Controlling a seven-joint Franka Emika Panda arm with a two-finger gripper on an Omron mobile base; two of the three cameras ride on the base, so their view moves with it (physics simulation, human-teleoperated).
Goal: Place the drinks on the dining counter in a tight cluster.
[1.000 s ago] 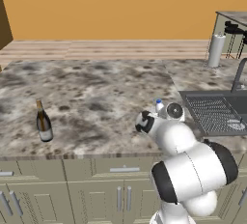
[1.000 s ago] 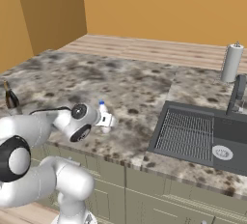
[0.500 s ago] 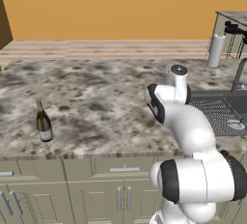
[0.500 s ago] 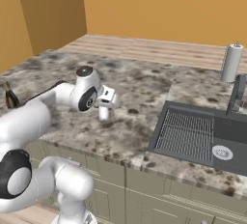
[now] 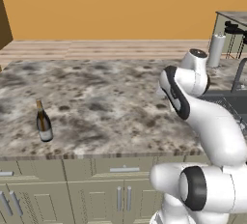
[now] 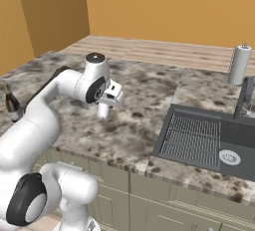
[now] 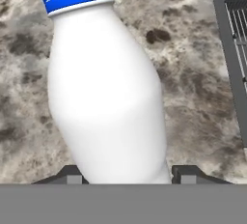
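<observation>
The hand (image 6: 106,106) is clenched on the water bottle (image 7: 103,92), apparently lifted just above the marbled bench (image 6: 144,118), left of the sink (image 6: 209,138); the wine bottle (image 5: 44,122) stands well apart, far left of the sink, near the bench's front edge.

Left base view: from behind white arm (image 5: 202,117), looks forward, down over grey-brown marbled counter top (image 5: 106,107). Right base view: same counter (image 6: 144,110), other side. Hand view: very near, along gripper (image 7: 128,172), white blue-capped bottle (image 7: 106,97) just ahead of hand.
</observation>
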